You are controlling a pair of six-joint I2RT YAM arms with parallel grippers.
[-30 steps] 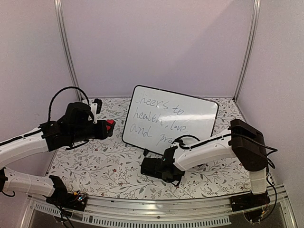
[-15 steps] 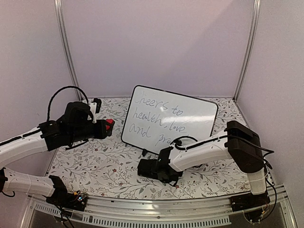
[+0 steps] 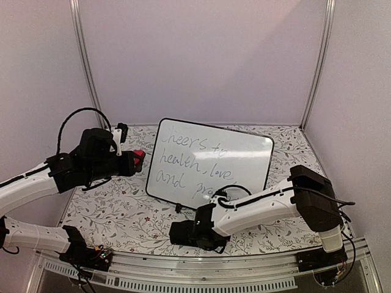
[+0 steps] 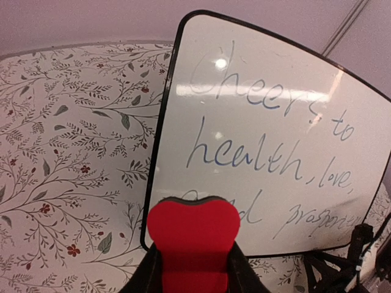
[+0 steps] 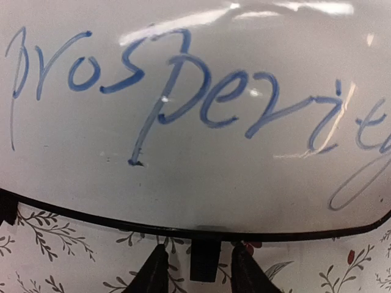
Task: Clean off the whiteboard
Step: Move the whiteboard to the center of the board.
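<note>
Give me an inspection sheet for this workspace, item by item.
Surface: table with a floral cover.
Job's things: whiteboard propped at a tilt, handwriting across it; red eraser held off the board.
Clutter: nothing seen.
Grippers: left gripper shut on the eraser, near the board's left edge; right gripper open, astride the board's black foot.
Cables: black cable looping above the left arm; second cable by the right wrist.
Surroundings: plain pale walls, metal corner posts.

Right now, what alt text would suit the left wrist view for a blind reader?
A red eraser block, gripped between two black fingers, faces a large black-rimmed whiteboard bearing blue cursive handwriting, on a floral-patterned table.
</note>
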